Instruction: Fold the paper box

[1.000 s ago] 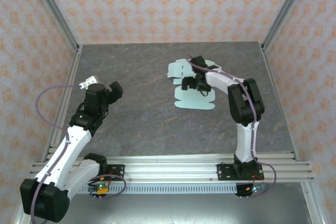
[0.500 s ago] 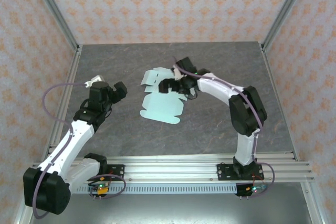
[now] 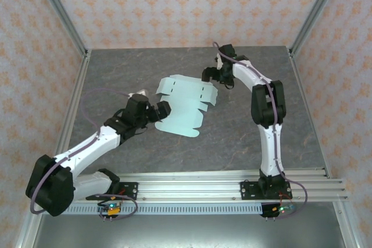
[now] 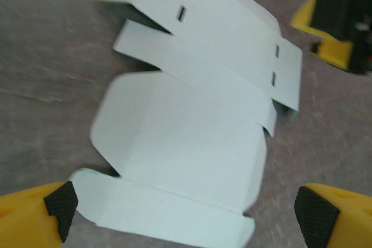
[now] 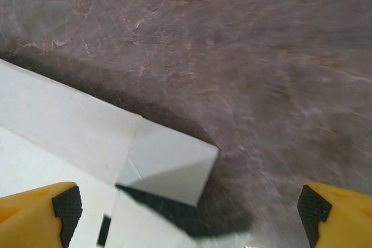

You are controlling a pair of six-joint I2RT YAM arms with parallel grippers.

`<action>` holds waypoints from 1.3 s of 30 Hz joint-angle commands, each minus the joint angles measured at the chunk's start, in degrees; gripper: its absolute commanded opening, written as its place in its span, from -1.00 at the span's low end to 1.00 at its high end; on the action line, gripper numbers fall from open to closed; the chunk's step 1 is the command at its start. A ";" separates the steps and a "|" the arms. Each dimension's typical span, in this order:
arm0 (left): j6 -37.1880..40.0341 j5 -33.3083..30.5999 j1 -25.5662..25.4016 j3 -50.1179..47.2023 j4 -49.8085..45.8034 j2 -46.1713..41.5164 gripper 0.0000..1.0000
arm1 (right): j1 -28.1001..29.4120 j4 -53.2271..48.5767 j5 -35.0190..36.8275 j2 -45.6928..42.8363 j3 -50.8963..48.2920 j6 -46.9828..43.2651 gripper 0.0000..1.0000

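Paper box (image 3: 185, 104) lies unfolded, mid-worktop (image 3: 133, 68).

Left hand (image 3: 160, 111) sits at its near-left edge, fingers wide apart, nothing held. Its wrist view picks out slots in the far panels (image 4: 232, 33).

Right hand (image 3: 215, 79) hovers over the far-right corner, likewise spread and empty. Its wrist view catches a corner flap (image 5: 168, 166) lifted off the stone.

left wrist: paper box (image 4: 186, 137) far flap cut by top edge | right wrist: paper box runs off left and bottom edges, worktop (image 5: 261, 56) smeared by blur | top external: box slots too small to count
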 commanded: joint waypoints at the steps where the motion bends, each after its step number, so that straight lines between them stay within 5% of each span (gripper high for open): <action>1: -7.77 2.19 -1.22 -2.21 4.67 1.81 1.00 | 0.53 -8.37 -3.65 1.36 4.61 -4.77 0.93; 8: -9.81 -7.85 -3.81 -2.20 -1.54 1.47 1.00 | 1.03 -5.05 -19.57 -4.19 -6.98 -5.29 0.86; 19: -3.77 -20.80 -3.42 4.93 -16.33 2.76 1.00 | 7.04 0.74 -27.43 -12.61 -22.06 -3.35 0.71; 29: -4.77 -15.55 2.41 4.95 -15.88 3.64 1.00 | 9.70 8.55 -34.73 -13.94 -27.39 0.87 -0.12; 39: -2.05 -11.15 6.08 7.20 -17.38 4.17 1.00 | 10.02 13.66 -36.98 -15.94 -30.30 4.01 -0.73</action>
